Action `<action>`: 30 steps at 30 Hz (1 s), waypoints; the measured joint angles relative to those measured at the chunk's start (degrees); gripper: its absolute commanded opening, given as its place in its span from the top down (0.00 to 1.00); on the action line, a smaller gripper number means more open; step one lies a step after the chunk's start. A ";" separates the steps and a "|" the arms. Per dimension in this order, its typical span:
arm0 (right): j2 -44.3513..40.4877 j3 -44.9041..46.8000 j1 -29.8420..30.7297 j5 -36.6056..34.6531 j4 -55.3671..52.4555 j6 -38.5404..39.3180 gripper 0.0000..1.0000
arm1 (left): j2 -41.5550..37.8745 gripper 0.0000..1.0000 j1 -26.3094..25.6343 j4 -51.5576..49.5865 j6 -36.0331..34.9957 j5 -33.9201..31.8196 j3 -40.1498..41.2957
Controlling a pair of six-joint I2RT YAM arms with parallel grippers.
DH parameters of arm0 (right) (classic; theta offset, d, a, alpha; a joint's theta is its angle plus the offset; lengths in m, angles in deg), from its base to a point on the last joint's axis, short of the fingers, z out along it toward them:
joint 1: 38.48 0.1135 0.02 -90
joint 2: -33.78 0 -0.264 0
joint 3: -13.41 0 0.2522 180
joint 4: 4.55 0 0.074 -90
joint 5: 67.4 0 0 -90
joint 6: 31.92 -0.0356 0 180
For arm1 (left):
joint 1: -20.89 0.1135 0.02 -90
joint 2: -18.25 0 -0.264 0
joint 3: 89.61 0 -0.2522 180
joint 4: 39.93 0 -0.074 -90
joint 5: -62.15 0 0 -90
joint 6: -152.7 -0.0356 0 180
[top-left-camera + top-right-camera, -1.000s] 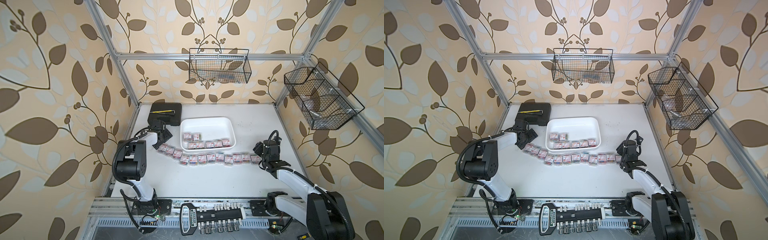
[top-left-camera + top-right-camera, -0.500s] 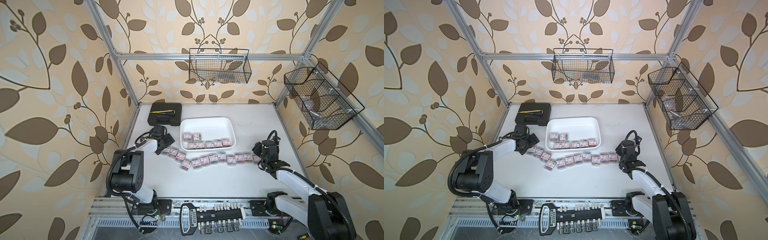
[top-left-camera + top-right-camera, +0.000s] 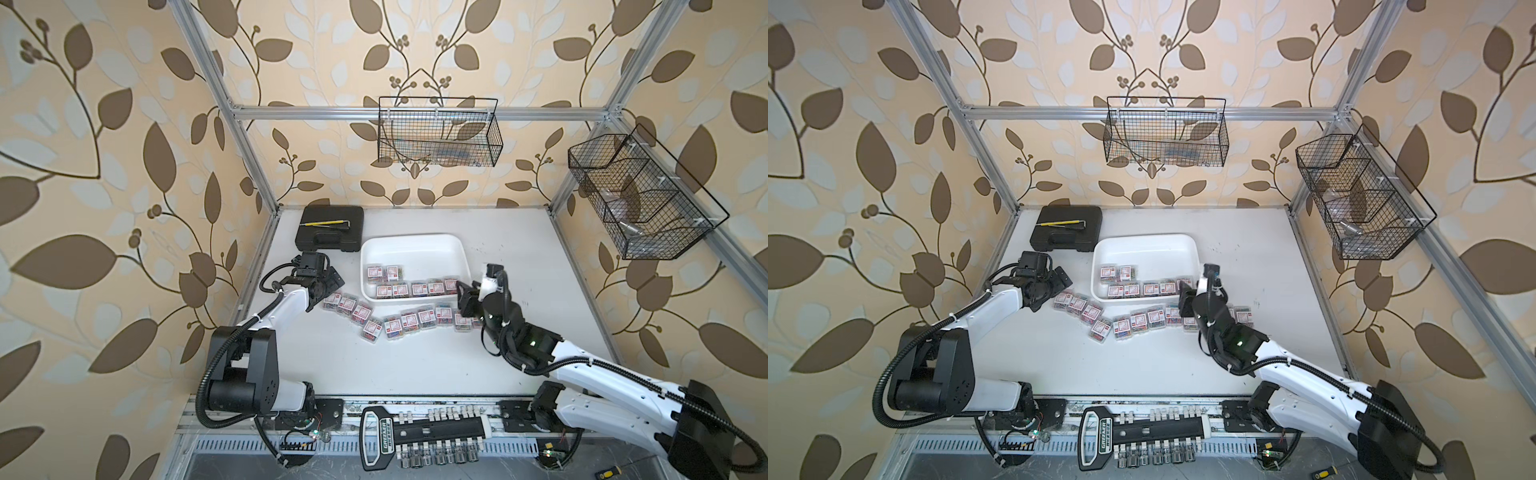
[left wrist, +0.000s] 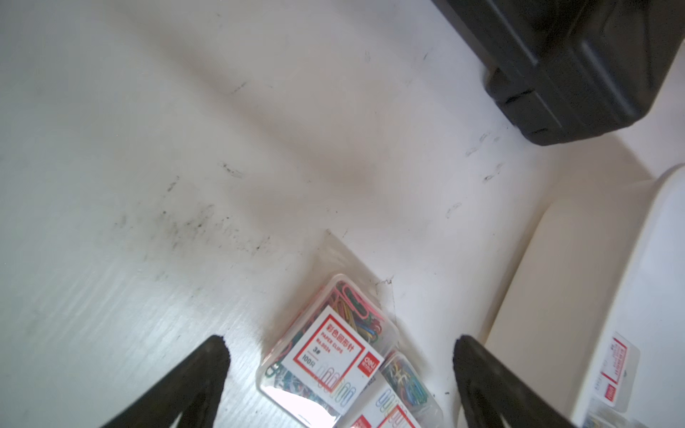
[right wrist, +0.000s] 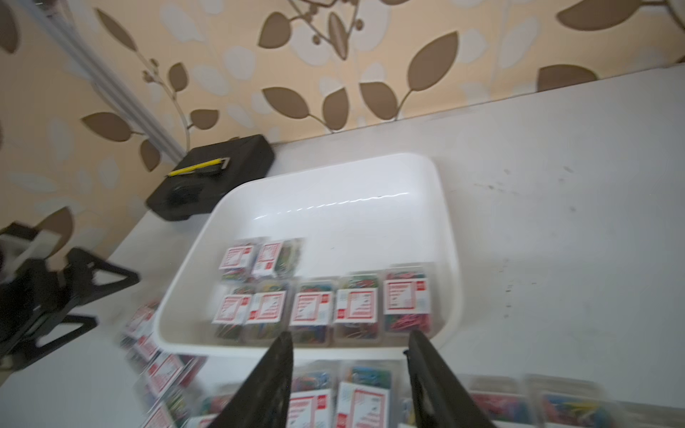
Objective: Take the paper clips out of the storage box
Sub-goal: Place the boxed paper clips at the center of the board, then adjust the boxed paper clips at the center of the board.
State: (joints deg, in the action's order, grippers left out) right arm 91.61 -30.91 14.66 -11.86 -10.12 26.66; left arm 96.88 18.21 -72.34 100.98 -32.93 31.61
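Leaf-patterned walls enclose a white counter (image 3: 415, 374). Seven packs of clips (image 5: 356, 309) lie in the box (image 5: 333, 185), just ahead of the right tool (image 5: 349, 332), whose fingers stand apart, pinching nothing. More packs lie in a curved row on the counter beneath both tools. Under the left tool (image 4: 341, 339), spread wide and empty, a red-bordered label reads "PAPER CLIPS", "3#", "deli". Beyond it sits a black case (image 4: 593, 55).

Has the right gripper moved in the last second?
Yes: the right gripper has shifted sideways toward the storage box, and is now at its near corner.
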 measured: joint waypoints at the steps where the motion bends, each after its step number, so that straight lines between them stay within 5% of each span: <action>1: 2.40 -0.52 4.74 -1.44 1.33 0.42 0.50 | -1.05 0.02 0.00 -0.42 0.00 -0.79 0.02; 5: 17.81 -6.80 20.11 -4.59 4.70 1.07 0.53 | -7.39 0.01 0.00 -0.63 0.00 -4.28 1.79; 10: 32.70 -15.39 27.85 -2.08 6.80 0.52 0.54 | -13.03 0.01 0.02 -0.31 -0.48 -7.08 4.11; 19: 43.71 -19.32 27.32 7.58 10.73 -2.10 0.58 | -2.62 0.12 0.15 -0.96 -1.46 -6.82 -0.83; 30: 47.69 -18.56 17.22 14.80 13.09 -5.75 0.61 | 1.75 0.12 0.15 -0.96 -2.21 -5.62 -4.72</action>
State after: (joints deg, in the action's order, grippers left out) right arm 139.30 -49.47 31.89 2.94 2.97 20.92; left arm 98.63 18.36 -73.31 98.78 -38.55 26.89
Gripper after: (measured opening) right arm 0.392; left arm 0.876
